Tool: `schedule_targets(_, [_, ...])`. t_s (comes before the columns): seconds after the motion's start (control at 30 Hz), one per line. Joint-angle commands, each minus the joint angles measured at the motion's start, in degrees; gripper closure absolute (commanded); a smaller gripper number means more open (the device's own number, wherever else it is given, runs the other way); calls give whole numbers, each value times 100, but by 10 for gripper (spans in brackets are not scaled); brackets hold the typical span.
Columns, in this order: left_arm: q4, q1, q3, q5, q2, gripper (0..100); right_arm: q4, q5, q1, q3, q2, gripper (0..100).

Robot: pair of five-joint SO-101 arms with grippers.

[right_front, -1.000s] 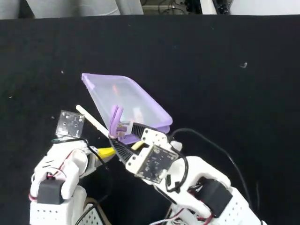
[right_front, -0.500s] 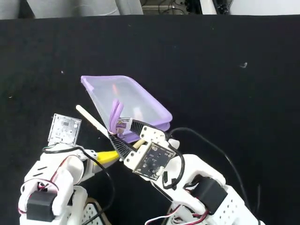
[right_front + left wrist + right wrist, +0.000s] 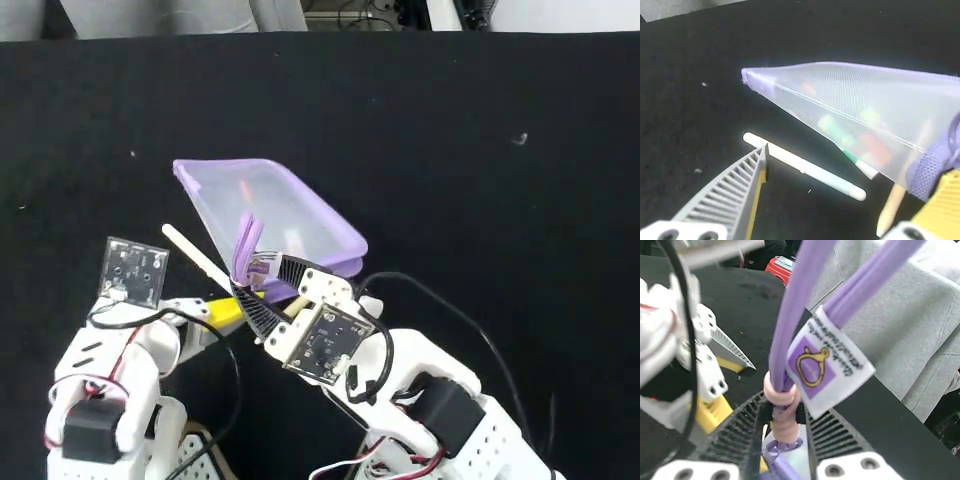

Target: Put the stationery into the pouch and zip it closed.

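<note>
Black table (image 3: 480, 200). Left gripper (image 3: 215, 310) open, nothing in it, just beside white pen (image 3: 805, 165). Pen lies on table, outside purple pouch (image 3: 275, 210). Right gripper (image 3: 782, 410) pinches pouch strap (image 3: 800, 315) tight. Worry: strap might slip out, then pouch flops and things inside spill.

White plastic arms (image 3: 112, 362) with black cables (image 3: 387, 352) and ribbed black-and-yellow fingers (image 3: 257, 314).
</note>
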Motion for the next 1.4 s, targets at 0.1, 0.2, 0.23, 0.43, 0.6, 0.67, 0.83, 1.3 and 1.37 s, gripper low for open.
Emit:
schedule_targets(0.1, [-484,-57,330,70,35,499,-123,44,70,-31,-75,987])
schedule_targets(0.2, [-484,-295,330,62,35,499,-123,44,70,-40,-75,987])
schedule_targets(0.23, [-484,-347,330,62,35,499,-123,44,70,-40,-75,987])
schedule_targets(0.43, [-484,-400,321,53,35,499,-123,44,70,-40,-75,987])
schedule_targets(0.6, [-466,-400,303,53,35,499,-123,79,105,-40,-75,987])
schedule_targets(0.67, [-422,-382,171,53,35,499,-123,255,105,-13,-75,987])
schedule_targets(0.83, [-422,-391,-66,53,35,499,-114,334,114,-13,-66,987])
schedule_targets(1.3, [-422,-400,-171,53,35,499,-123,571,651,-4,-66,987])
schedule_targets(1.37, [-422,-400,-259,79,35,499,-123,589,651,-4,-66,987])
